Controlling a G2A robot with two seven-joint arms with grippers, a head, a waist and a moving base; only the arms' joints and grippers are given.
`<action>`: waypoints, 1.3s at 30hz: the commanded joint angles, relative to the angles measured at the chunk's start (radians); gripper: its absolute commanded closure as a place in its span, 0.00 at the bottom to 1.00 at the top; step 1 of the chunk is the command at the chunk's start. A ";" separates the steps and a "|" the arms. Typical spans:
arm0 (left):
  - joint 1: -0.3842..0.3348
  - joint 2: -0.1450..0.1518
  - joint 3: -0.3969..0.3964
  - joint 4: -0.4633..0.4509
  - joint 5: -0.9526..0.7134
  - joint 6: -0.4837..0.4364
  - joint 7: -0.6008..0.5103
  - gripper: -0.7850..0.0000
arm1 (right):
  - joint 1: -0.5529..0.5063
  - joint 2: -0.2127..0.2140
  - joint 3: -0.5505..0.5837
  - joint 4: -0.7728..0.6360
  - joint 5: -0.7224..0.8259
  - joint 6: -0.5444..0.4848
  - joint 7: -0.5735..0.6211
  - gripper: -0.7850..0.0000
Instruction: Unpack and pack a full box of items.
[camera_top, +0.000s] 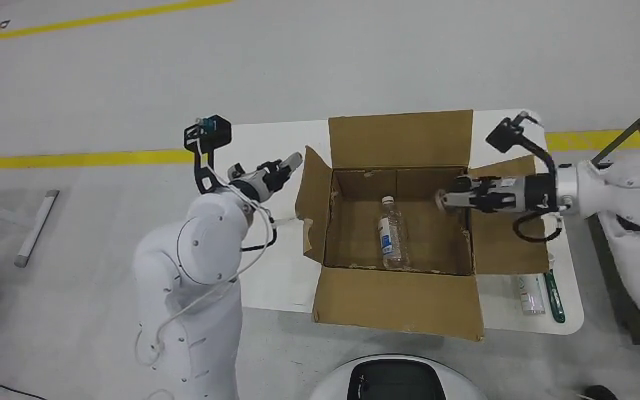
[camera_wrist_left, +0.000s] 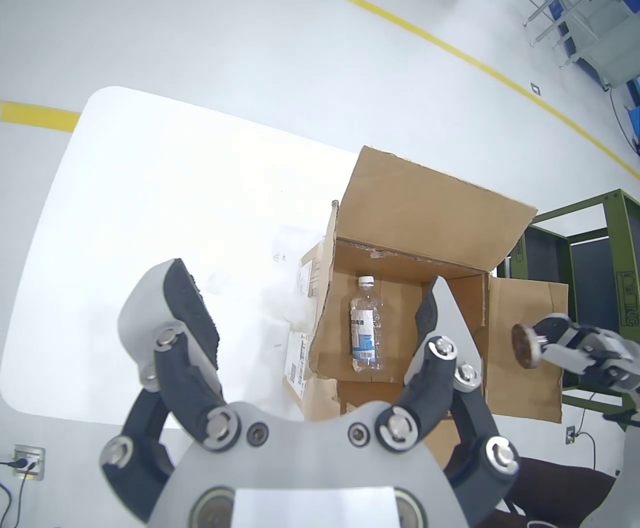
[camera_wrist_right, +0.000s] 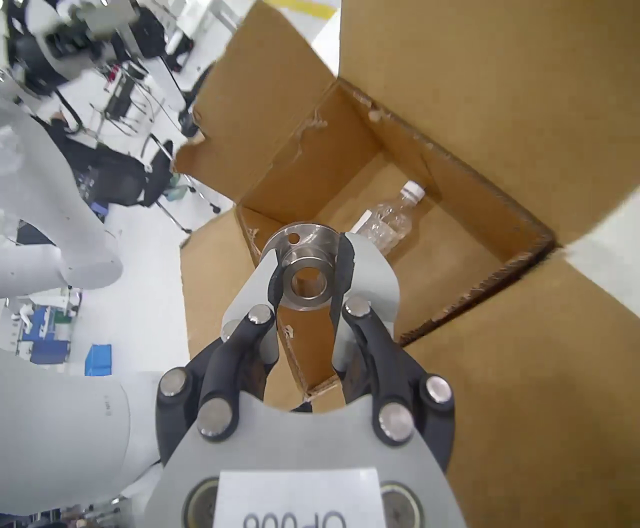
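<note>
Box (camera_top: 398, 140) stands open on the tabletop (camera_top: 295, 275), its bottle (camera_top: 392, 232) lying below and ahead of the right jaws, which clench a flange (camera_wrist_right: 300, 239) above the box wall. It seems best to grip firmly and carry the flange well clear of that wall. The left jaws hang released outside the box.

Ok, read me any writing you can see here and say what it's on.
Nothing reads surely enough to quote.
Bottle label: too small.
Stickers on the box wall: too small.
Tag behind the right end effector: upside down, cut off by the edge.
Green rack: sideways lettering, unclear.
</note>
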 joint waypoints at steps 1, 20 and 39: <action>0.008 0.002 -0.005 -0.004 0.002 0.005 0.002 0.00 | 0.018 -0.006 -0.092 0.018 -0.082 0.004 -0.018 1.00; 0.008 0.002 -0.005 -0.004 0.002 0.005 0.002 0.00 | 0.217 -0.082 -0.554 0.266 -0.517 0.058 -0.144 1.00; 0.008 0.002 -0.005 -0.004 0.002 0.005 0.002 0.00 | 0.314 -0.151 -0.703 0.389 -0.505 0.071 -0.217 1.00</action>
